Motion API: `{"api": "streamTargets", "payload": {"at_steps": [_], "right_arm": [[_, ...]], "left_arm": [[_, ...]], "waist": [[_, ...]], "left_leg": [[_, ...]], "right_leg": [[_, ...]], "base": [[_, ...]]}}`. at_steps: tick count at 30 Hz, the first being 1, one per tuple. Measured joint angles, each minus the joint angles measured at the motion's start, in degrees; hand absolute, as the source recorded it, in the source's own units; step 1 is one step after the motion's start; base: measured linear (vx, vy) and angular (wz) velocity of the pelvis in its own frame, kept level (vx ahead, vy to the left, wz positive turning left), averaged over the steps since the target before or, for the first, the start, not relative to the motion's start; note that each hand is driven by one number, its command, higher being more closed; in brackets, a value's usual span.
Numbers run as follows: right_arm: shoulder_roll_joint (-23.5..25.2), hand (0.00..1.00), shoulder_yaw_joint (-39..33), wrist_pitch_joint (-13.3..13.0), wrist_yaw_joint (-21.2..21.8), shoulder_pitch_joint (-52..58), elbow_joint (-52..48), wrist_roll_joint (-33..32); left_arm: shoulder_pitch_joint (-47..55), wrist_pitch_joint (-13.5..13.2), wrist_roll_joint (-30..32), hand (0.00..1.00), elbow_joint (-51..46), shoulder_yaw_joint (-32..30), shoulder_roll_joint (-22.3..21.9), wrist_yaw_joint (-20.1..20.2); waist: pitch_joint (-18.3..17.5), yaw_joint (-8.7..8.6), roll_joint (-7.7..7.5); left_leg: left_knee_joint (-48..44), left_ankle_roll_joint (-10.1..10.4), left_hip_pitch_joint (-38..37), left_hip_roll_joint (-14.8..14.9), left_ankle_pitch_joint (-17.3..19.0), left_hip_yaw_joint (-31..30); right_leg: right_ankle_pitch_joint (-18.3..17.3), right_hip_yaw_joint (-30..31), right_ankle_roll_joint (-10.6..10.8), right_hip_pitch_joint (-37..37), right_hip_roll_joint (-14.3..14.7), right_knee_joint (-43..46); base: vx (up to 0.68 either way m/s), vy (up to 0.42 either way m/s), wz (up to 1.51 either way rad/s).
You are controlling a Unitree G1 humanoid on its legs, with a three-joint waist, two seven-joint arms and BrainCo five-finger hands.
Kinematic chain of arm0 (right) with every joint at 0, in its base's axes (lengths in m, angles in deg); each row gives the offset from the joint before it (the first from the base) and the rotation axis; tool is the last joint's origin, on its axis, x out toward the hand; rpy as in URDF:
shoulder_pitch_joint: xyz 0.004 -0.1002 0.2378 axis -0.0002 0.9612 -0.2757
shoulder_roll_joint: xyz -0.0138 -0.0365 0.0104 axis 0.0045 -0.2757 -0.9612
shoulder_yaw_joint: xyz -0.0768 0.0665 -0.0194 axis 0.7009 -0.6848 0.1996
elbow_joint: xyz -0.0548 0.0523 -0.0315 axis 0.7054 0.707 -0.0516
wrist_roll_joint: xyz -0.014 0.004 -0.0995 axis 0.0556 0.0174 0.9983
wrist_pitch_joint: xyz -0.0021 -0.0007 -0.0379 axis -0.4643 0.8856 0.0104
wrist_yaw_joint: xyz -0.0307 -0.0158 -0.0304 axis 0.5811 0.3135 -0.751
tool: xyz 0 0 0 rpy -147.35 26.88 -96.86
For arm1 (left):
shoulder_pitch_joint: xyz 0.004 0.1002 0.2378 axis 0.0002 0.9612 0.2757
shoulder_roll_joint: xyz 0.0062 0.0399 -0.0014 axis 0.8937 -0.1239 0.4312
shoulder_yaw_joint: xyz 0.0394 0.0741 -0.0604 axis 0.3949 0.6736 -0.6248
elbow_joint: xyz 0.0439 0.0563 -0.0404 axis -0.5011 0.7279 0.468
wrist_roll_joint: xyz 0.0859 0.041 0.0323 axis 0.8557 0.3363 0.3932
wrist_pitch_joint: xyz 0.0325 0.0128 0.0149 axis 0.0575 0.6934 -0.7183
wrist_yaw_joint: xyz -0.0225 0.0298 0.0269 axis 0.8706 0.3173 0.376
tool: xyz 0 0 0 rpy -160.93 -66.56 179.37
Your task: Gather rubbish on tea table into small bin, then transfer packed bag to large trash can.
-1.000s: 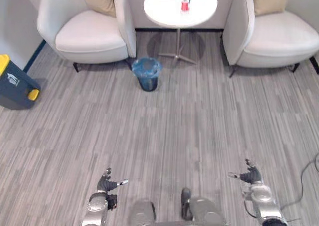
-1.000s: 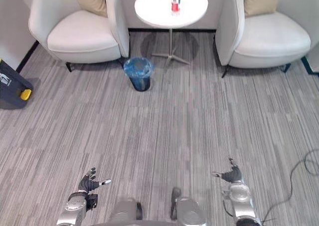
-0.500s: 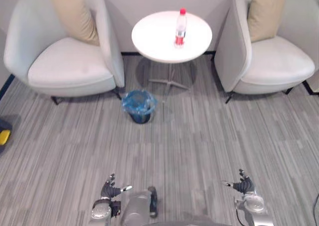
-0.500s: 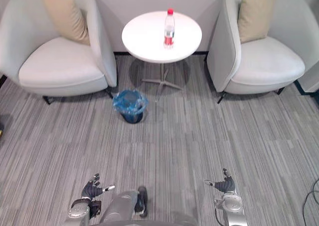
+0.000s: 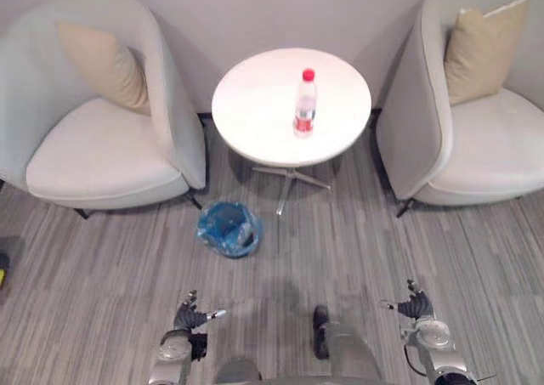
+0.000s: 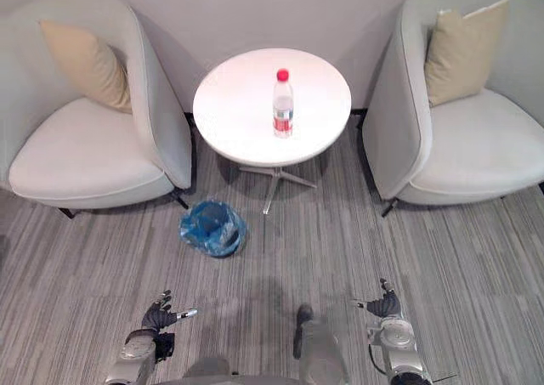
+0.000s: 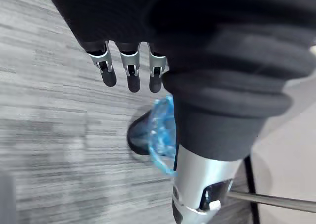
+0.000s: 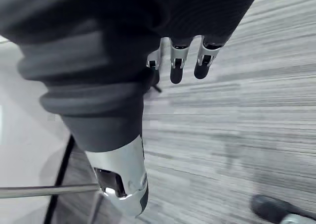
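- The left hand [image 5: 189,317] and the right hand [image 5: 416,307] are seen low at the near edge, well apart. Both are held loose with the fingers straight, and nothing is held in either. They are held the same way as a second ago.
- Less of the grey floor [image 5: 357,257] is seen in front of the hands than a second ago. The whole picture has shifted, so the camera has been moved nearer. The things themselves have not been moved.
- The small bin [image 5: 229,229], lined with a blue bag, is found on the floor just beside the table's foot, on the left. It is now much nearer to the left hand and can be seen past that hand's fingers [image 7: 129,75] in the left wrist view.
- The bottle [image 5: 304,103] is seen standing upright near the middle of the round white tea table [image 5: 255,117]. It is the rubbish to be picked up, and it has not been touched yet.
- An armchair is placed on each side of the table, with a tan cushion [image 5: 102,66] on the left one.
- The walk up to the table is judged to be nearly done. The table is probably not yet in reach, so the gathering has not been started.
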State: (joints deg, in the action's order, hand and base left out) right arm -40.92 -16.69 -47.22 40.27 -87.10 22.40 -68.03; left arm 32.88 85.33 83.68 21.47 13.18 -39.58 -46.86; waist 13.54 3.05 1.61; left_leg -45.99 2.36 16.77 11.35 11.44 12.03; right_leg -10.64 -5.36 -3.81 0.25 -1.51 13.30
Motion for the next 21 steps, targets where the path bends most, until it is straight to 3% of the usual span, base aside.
{"api": "streamTargets", "payload": {"at_steps": [1,2,3,4,5,6,7,9,10,11,13,16,17,18,20,21], "right_arm": [[0.02,0.0,-0.22,0.02,-0.08,0.07,-0.15,0.01],[-0.11,0.0,-1.23,0.04,-0.06,0.4,-0.15,0.01],[-0.21,0.0,-1.92,0.08,-0.08,1.09,-0.1,0.02],[-0.39,0.0,-2.14,0.1,-0.06,1.22,-0.13,0.05],[0.46,0.0,-2.24,0.36,-0.1,1.23,1.19,0.26],[0.85,0.0,-2.15,0.48,0.04,1.67,1.41,0.49],[0.92,0.0,-2.13,0.51,0.02,2.01,1.41,0.57],[0.95,0.0,-2.06,0.63,-0.02,2.47,1.41,0.82],[1.1,0.0,-1.4,0.64,0.04,2.78,1.4,1.4],[1.35,0.0,-0.52,0.66,0.08,3.67,1.38,1.99],[2.1,0.0,0.51,0.67,0.12,5.09,1.03,2.24],[2.22,0.0,0.26,0.64,0.1,5.71,-0.98,2.21],[2.23,0.0,0.13,0.63,0.05,5.47,-1.01,2.17],[2.37,0.0,0.21,0.61,0.02,5.64,-1.62,2.14],[2.05,0.0,0.22,0.51,-0.06,4.64,-3.37,2.15],[2.05,0.0,0.39,0.41,-0.05,4.59,-4.75,2.14]], "left_arm": [[0.03,-0.01,-0.01,0.0,-0.26,0.01,-0.27,-0.02],[0.23,-0.02,-0.01,0.0,-0.26,-0.01,-1.15,-0.01],[1.2,-0.05,-0.03,0.0,-0.23,-0.11,-1.88,-0.06],[1.86,-0.05,-0.03,0.0,-0.24,-0.14,-2.23,-0.05],[2.53,0.05,-0.02,0.0,0.22,-0.82,-1.89,-0.11],[2.82,0.08,-0.02,0.0,0.21,-1.01,-1.79,-0.22],[2.92,0.1,-0.01,0.0,0.22,-1.01,-1.88,-0.2],[3.47,0.27,-0.01,0.0,0.22,-0.75,-2.17,-0.15],[3.85,0.3,-0.02,0.0,0.2,-0.57,-1.9,-0.18],[3.79,0.32,-0.06,0.0,0.13,-0.06,-1.24,-0.22],[3.57,0.26,-0.06,0.0,-0.29,0.07,-0.99,-0.31],[2.49,0.23,-0.09,0.0,-0.33,-0.73,-0.67,-1.0],[2.61,0.22,-0.07,0.0,-0.3,-0.79,-0.75,-1.03],[2.86,0.16,-0.06,0.0,-0.4,-1.09,-0.45,-0.99],[3.66,0.35,-0.07,0.0,0.23,-1.99,-2.46,-1.02],[3.93,0.29,-0.07,0.0,0.19,-2.0,-2.7,-1.02]], "waist": [[-0.01,0.27,0.01],[-0.12,1.03,0.34],[-0.51,1.02,1.21],[-1.06,1.02,2.11],[-1.58,0.99,1.58],[-1.88,1.09,-0.58],[-1.85,1.12,-1.39],[-1.58,0.95,-2.21],[-1.58,0.81,-2.26],[-1.59,0.86,-2.29],[-1.99,0.59,-2.46],[-2.36,-0.56,-3.07],[-2.42,-0.66,-3.17],[-2.99,-0.28,-4.24],[-4.17,-0.15,-1.27],[-4.32,-0.06,-1.01]], "left_leg": [[4.28,0.12,0.32,-0.91,-0.09,0.56],[14.16,0.93,0.04,-3.08,-0.96,0.98],[23.76,1.85,-0.86,-4.73,-5.39,0.7],[27.02,1.74,-1.3,-4.73,-9.76,0.3],[26.81,-3.62,-1.97,-5.42,-10.87,0.37],[27.62,-3.47,-3.32,-7.28,-8.62,0.44],[27.72,-3.36,-3.94,-8.03,-7.51,0.82],[27.78,-4.31,-6.43,-9.67,-4.64,1.48],[27.67,-4.88,-8.37,-10.27,-3.09,1.54],[27.16,-5.2,-10.11,-10.66,-1.92,0.81],[25.73,-5.15,-11.88,-10.79,-0.29,-0.79],[24.72,-4.88,-12.69,-11.72,0.62,-4.46],[24.61,-4.5,-13.08,-11.87,0.8,-4.76],[24.16,-3.09,-13.6,-12.62,1.62,-5.12],[24.35,-1.97,-14.24,-9.74,2.68,-6.44],[24.99,-1.48,-14.39,-9.07,2.66,-6.46]], "right_leg": [[-0.49,0.22,0.44,0.78,-0.23,-0.37],[-1.33,0.78,1.15,2.13,-0.63,-0.72],[-2.61,1.16,2.46,3.33,-0.12,-0.71],[-3.51,1.6,2.93,3.7,0.71,-0.64],[-6.12,2.79,3.96,4.64,0.58,0.44],[-7.37,3.62,5.2,4.55,-1.69,2.27],[-8.05,4.04,5.74,4.56,-2.3,3.88],[-8.31,5.02,8.49,1.18,-4.33,15.36],[-6.29,6.0,13.76,-4.15,-5.23,27.49],[-6.05,7.45,14.79,-7.42,-5.47,35.1],[-7.69,7.72,13.07,-11.46,-5.12,37.15],[-8.25,11.03,11.4,-15.53,-4.46,28.91],[-7.29,11.39,10.53,-15.4,-4.5,24.91],[-0.42,11.68,7.81,-14.79,-5.06,16.52],[-0.84,10.02,7.55,-13.17,-3.0,15.35],[-0.67,9.85,7.27,-13.0,-2.36,14.53]], "base": [[0.4,0.052,-0.24],[0.4,0.091,-0.27],[0.41,0.112,-0.29],[0.4,0.17,-0.3],[0.4,0.163,-0.22],[0.38,0.157,-0.16],[0.43,0.124,-0.05],[0.3,0.098,-0.07],[0.31,0.093,0.03],[0.31,0.093,0.14],[0.33,0.006,0.59],[0.36,-0.125,0.79],[0.29,-0.169,0.66],[0.23,-0.149,0.36],[0.23,-0.17,0.13],[0.24,-0.202,-0.08]]}}
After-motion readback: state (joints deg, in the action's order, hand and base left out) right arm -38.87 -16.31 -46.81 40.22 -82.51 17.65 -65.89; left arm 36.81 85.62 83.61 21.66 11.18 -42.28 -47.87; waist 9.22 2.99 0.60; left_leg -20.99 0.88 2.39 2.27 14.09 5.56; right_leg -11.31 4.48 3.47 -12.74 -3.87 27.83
